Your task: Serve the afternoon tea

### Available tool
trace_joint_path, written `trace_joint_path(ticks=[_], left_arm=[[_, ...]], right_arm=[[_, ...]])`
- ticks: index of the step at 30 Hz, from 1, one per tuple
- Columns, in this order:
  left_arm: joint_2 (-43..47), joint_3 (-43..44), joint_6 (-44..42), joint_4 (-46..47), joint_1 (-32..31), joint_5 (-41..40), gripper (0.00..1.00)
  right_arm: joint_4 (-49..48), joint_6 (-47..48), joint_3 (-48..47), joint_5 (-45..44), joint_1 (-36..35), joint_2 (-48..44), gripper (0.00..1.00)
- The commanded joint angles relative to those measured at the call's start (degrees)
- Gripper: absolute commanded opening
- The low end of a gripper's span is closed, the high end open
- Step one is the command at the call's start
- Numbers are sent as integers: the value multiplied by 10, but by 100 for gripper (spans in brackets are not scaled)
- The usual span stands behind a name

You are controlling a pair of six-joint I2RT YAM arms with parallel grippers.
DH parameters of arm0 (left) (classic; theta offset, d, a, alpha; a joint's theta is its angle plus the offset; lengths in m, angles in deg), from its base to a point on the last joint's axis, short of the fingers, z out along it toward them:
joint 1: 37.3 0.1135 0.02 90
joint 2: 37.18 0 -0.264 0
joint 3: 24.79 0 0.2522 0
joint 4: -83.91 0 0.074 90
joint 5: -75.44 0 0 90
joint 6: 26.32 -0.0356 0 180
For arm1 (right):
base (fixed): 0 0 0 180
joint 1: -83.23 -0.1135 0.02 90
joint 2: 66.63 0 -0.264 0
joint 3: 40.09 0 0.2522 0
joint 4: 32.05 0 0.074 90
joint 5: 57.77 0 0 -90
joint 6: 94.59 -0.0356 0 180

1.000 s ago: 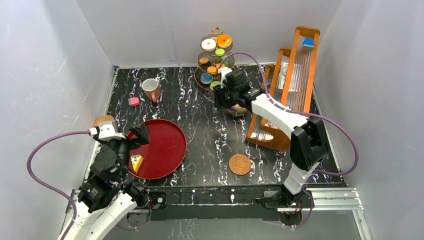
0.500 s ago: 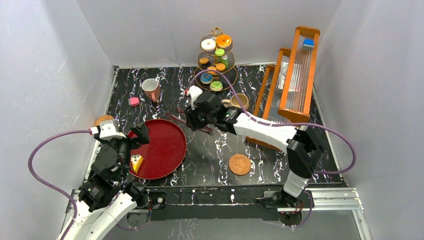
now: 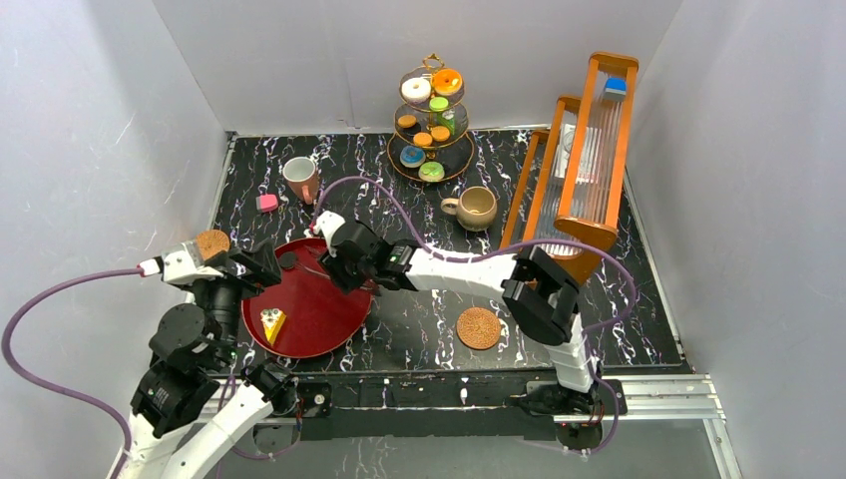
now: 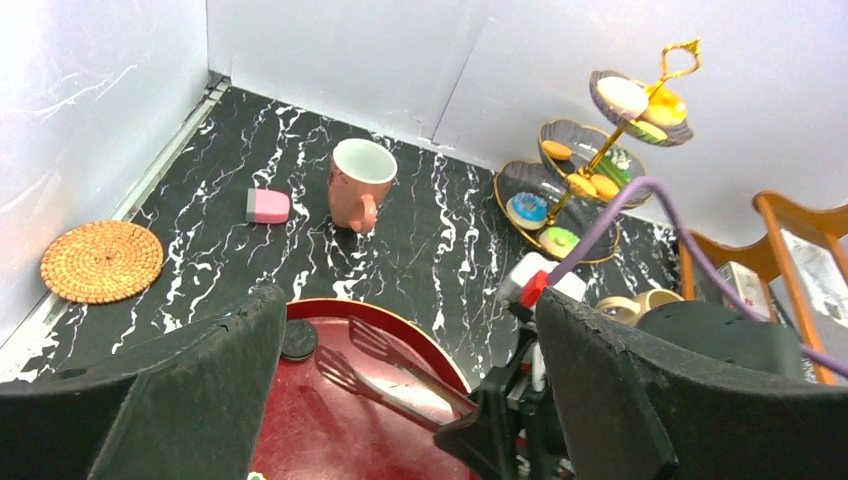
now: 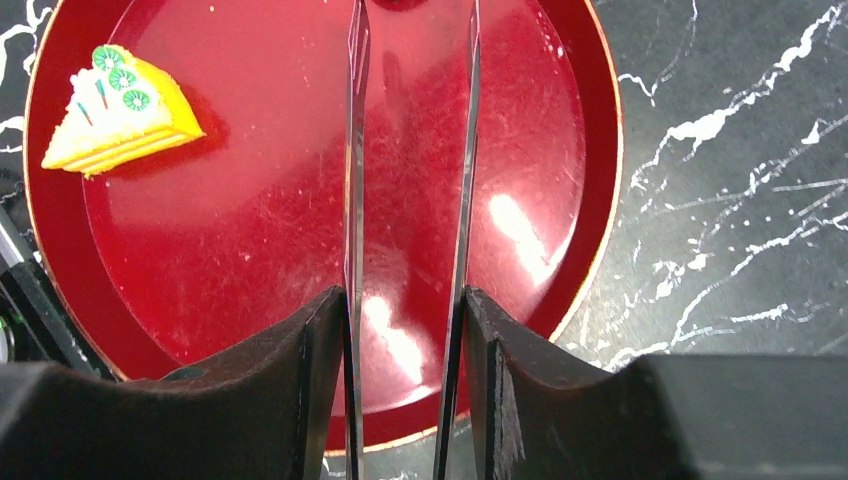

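The right gripper (image 5: 402, 305) pinched the tongs (image 5: 355, 150). Their blades stood a narrow gap apart with nothing seen between them, and their long axis ran straight up the right wrist frame over the tray (image 5: 560, 130). A dark cookie (image 4: 298, 340) lay on the tray just beside the tips, lower left in the left wrist frame. The cake slice (image 5: 115, 95) sat upper left of the blades, off their line, so reaching it would likely need a swing left. The left gripper (image 4: 408, 310) hung wide open and empty.

Marbled table (image 3: 419, 324) with tray (image 3: 319, 324), pink mug (image 3: 300, 180), beige mug (image 3: 476, 207), coaster (image 3: 479, 327), stand (image 3: 431, 150)
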Motion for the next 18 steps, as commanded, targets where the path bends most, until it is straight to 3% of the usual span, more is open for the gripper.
trace_joint_path(ticks=[1,18], left_arm=[[-20,40,18,-15,-2,-10,92],[-29,56,22,-28,-2,-9,92]], right_arm=[[-38,8,-56,-13,-6,25,54],[-22,10,-123,0,-10,102,57]])
